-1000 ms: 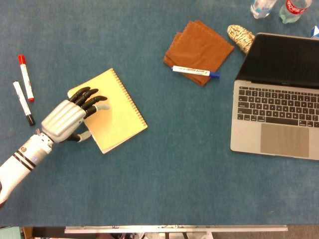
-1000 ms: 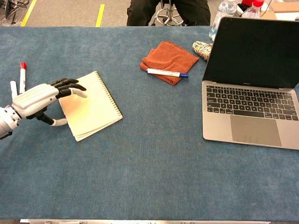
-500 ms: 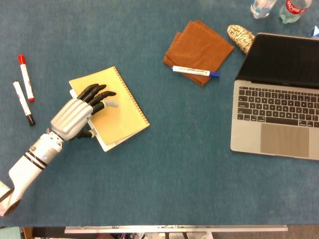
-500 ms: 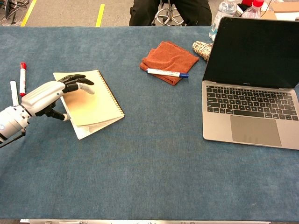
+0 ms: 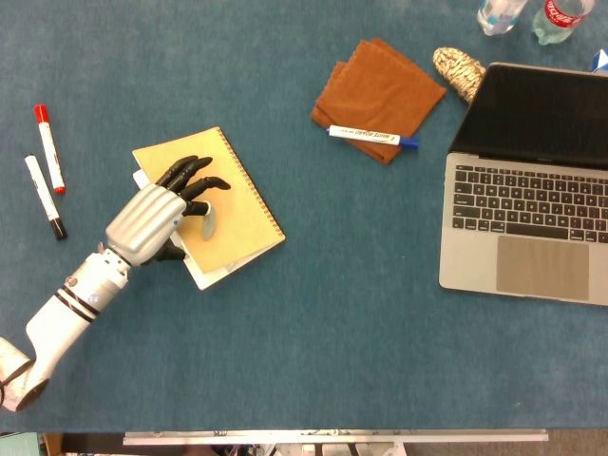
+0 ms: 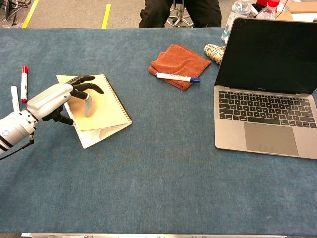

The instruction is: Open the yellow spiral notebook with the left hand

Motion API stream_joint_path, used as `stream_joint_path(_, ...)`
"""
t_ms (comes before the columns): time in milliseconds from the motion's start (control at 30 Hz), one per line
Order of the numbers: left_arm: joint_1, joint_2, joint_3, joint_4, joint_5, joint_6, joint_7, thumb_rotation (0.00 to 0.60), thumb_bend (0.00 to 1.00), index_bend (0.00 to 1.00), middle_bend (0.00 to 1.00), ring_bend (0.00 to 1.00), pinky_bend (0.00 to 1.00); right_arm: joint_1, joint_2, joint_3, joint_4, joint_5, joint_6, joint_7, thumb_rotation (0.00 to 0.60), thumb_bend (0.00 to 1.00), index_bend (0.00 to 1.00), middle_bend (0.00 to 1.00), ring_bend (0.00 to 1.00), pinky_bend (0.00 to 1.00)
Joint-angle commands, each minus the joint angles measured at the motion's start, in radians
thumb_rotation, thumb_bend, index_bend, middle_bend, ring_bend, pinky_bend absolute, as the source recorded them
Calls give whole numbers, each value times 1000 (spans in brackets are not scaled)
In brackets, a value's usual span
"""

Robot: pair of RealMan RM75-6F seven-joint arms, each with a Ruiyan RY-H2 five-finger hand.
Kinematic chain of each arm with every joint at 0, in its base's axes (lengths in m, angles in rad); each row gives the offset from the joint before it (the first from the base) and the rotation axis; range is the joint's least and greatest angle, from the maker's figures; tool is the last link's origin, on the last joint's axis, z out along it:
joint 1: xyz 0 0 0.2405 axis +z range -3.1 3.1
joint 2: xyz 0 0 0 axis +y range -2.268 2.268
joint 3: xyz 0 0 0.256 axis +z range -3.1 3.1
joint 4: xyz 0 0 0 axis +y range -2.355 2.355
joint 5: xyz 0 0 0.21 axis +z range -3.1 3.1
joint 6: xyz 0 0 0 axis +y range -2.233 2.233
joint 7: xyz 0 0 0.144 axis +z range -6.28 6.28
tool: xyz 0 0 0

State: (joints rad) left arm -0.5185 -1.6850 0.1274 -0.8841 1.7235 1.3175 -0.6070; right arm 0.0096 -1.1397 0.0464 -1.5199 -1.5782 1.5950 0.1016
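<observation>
The yellow spiral notebook [image 5: 242,204] [image 6: 109,104] lies left of centre on the blue table, its wire binding along the right edge. My left hand [image 5: 152,220] [image 6: 52,97] covers its left side. The dark fingers [image 5: 195,176] spread over the cover, and one grey-tipped finger curls down onto it. The thumb sits low at the cover's left edge, mostly hidden. That edge of the cover is raised off the white pages [image 5: 214,274] [image 6: 96,136], which show beneath along the near and left sides. My right hand appears in neither view.
Two markers [image 5: 49,147] [image 6: 23,83] lie left of the notebook. A brown cloth [image 5: 380,85] with a blue-capped marker [image 5: 372,137] lies at centre back. An open laptop [image 5: 532,199] [image 6: 267,114] fills the right side, with bottles [image 5: 499,14] behind it.
The hand has slid further right over the notebook. The cover's left edge has lifted off the pages. The grey-tipped finger has curled down onto the cover.
</observation>
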Motion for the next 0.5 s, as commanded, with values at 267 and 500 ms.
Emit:
stream_joint_path(267,38,141,41,-72,-1,17,-4,600,364,686,277,62,0,6,-4,0,-3,-7,-5,-5,600,188,138,175,99,178)
stream_joint_path(500,62,235,59,-143,4,34,36,600,364,685,280,64,0,16,-6,1,-11,-18,-10,-15,600,188,138,175,99,178)
